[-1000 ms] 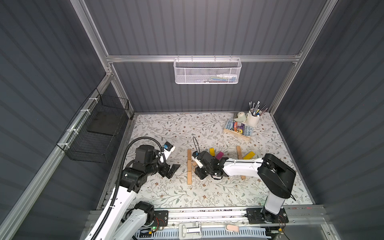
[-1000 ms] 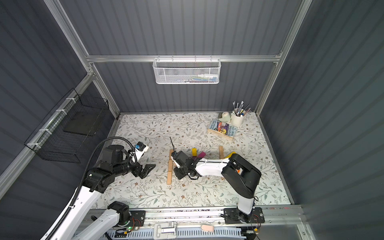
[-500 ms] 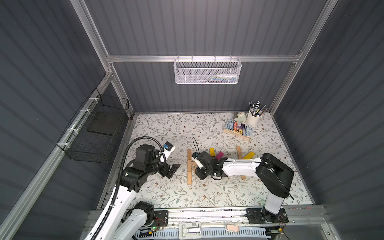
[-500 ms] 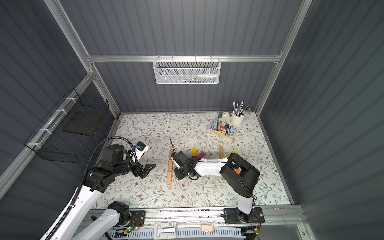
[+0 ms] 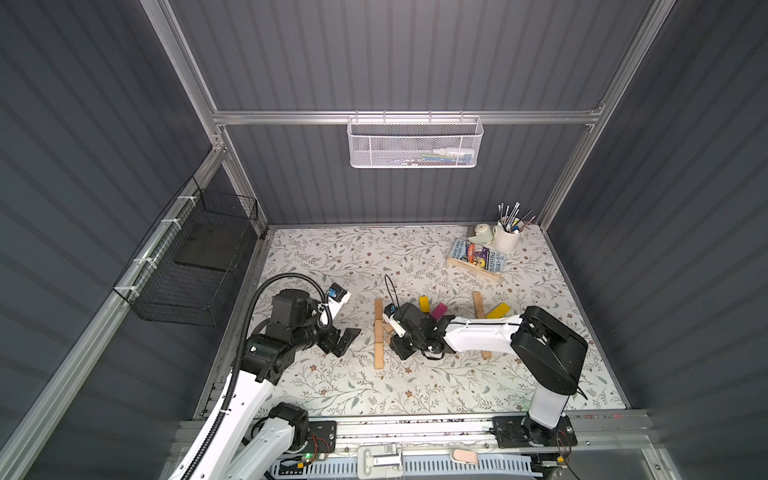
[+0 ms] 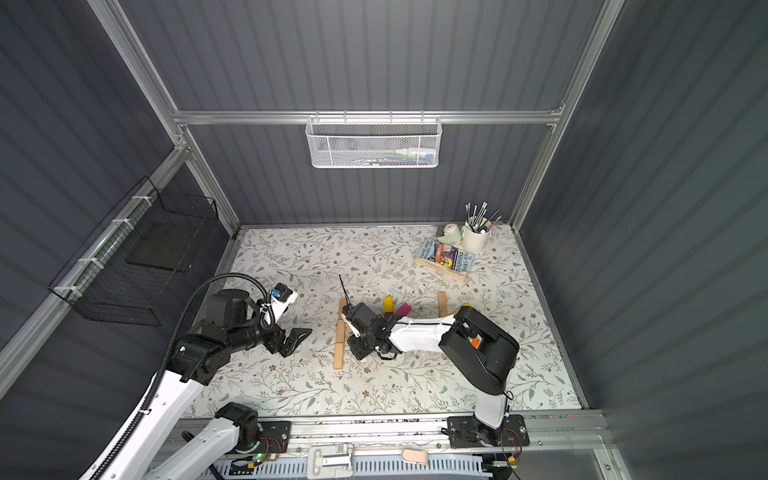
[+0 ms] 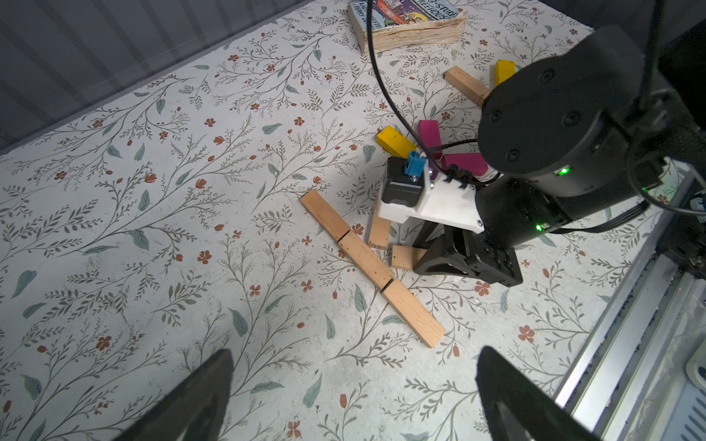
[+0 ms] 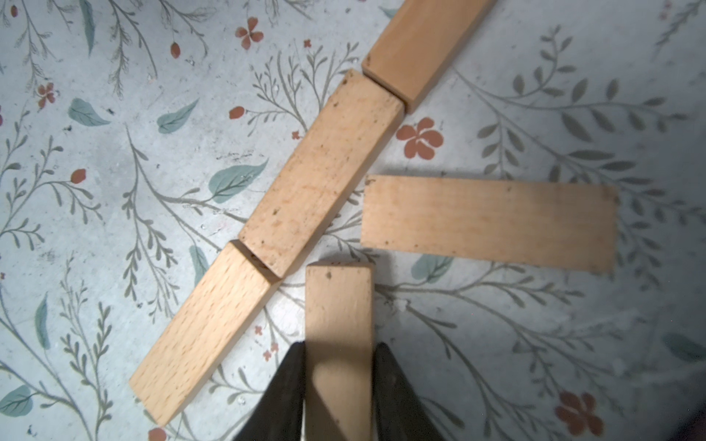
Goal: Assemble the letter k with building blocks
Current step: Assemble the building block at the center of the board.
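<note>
Right gripper (image 8: 339, 355): clamped on tan block (image 8: 338, 301), beside three-block row (image 5: 378, 332), lower centre in a top view. Left gripper (image 5: 345, 338): splayed, empty, centre-left.

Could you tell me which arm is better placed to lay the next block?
Right: the right hand grips a tan block beside the three-block spine; the left hand is open and apart.

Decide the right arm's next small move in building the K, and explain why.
Probably slide the held tan block slightly toward the spine's middle block: the right gripper clamps it, and its free end stops just short of that block, while the slanted tan block lies close.
</note>
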You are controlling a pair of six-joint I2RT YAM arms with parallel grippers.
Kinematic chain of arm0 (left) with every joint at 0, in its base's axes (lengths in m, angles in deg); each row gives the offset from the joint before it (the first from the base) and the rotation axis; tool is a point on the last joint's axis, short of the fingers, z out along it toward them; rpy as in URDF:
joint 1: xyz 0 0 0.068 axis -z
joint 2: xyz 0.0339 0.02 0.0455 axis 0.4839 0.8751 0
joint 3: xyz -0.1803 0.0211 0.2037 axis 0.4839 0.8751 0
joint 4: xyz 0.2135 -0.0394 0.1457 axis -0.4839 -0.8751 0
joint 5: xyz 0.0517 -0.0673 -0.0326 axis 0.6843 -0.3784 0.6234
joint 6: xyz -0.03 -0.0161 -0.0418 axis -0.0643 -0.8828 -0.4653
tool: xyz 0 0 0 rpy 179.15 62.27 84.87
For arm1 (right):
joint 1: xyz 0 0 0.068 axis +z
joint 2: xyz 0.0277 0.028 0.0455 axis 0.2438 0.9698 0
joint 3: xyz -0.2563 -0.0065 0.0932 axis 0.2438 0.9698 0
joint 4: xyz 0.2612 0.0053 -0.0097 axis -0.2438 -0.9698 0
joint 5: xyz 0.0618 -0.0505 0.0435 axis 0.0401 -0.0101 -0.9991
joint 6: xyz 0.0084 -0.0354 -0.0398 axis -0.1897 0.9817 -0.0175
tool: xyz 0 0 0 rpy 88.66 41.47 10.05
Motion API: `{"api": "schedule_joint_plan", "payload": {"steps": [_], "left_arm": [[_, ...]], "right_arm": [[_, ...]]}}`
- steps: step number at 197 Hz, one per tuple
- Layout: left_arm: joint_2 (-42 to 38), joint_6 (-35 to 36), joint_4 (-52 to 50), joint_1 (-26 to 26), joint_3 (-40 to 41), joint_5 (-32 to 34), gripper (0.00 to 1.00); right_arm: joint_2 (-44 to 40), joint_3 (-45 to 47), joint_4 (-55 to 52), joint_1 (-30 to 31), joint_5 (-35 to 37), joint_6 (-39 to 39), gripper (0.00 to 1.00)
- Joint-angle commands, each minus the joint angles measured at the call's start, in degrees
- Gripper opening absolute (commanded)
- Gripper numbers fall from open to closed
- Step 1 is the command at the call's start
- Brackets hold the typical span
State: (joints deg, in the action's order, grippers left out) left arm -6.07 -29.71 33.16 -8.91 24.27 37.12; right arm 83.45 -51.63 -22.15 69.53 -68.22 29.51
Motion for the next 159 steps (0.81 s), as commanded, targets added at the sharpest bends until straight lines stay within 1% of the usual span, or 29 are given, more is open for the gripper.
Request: {"api": "schedule_joint_plan", "payload": {"steps": [1, 159], "left_arm": [[0.0, 1.0, 0.2, -0.2, 0.3, -0.4, 1.00], [0.0, 1.0, 0.2, -0.2, 0.4, -0.5, 0.99]], "right_arm": [[1.1, -1.2, 0.4, -0.2, 0.0, 0.5, 0.32], [1.4, -1.3, 1.1, -0.2, -0.4, 0.1, 0.33]]}}
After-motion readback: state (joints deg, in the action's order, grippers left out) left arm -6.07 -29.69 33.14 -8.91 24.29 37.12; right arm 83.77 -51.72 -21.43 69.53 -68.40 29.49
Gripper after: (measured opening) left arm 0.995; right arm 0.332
